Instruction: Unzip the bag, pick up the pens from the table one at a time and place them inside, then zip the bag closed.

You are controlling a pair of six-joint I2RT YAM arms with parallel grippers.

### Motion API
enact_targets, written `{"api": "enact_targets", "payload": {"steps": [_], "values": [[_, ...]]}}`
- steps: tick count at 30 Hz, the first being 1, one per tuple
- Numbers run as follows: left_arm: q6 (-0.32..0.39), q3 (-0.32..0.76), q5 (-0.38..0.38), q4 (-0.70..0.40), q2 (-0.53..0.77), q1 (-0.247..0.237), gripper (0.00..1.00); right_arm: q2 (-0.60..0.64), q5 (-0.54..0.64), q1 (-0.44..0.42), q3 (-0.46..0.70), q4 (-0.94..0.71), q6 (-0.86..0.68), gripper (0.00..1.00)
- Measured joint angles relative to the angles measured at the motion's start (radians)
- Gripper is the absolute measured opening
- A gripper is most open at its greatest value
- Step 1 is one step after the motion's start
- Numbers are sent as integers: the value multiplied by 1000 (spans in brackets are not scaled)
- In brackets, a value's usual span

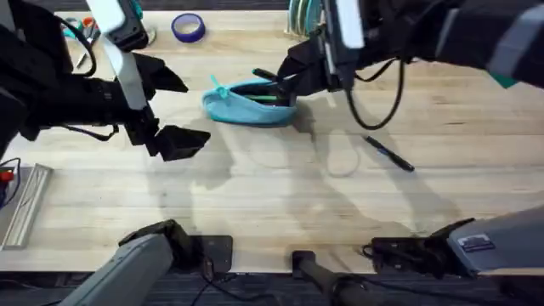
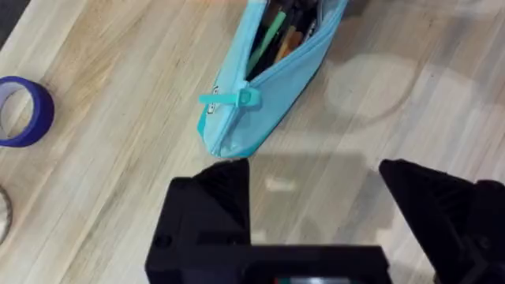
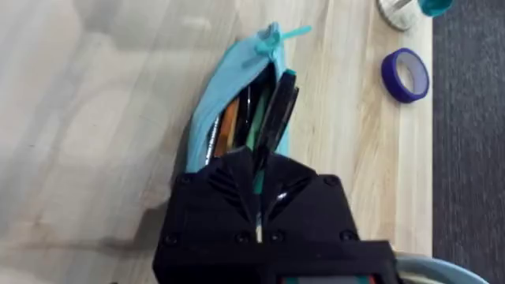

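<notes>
Near the far middle of the table (image 1: 255, 187), the bag (image 1: 248, 105) lies unzipped with pens inside, and the right gripper (image 3: 263, 162) is pinched narrow on a dark pen (image 3: 276, 118) poking into its opening. Just beside the bag's zipper end, the left gripper (image 2: 316, 189) hovers spread wide and empty, while another pen (image 1: 389, 154) lies apart on the wood.

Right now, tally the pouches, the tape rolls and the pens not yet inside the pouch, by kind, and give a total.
turquoise pencil pouch: 1
blue tape roll: 1
pens outside the pouch: 2, a loose pen on the table and a held pen in the right gripper
Total: 4
</notes>
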Motion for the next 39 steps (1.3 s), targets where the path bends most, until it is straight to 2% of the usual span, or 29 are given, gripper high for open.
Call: {"api": "enact_targets", "payload": {"steps": [8,16,23,32,33,36,38,39], "values": [[0,0,0,0,0,0,992,99,18,45,0,90,-6,32],[0,0,0,0,0,0,993,153,99,95,0,147,-6,32],[0,0,0,0,0,0,993,204,123,102,0,223,26,32],[0,0,0,0,0,0,993,207,133,107,1,260,103,46],[0,0,0,0,0,0,993,207,135,109,1,259,109,142],[0,0,0,0,0,0,993,207,137,117,1,261,116,585],[0,0,0,0,0,0,993,207,140,120,1,260,119,856],[0,0,0,0,0,0,993,207,142,122,1,261,119,960]]}}
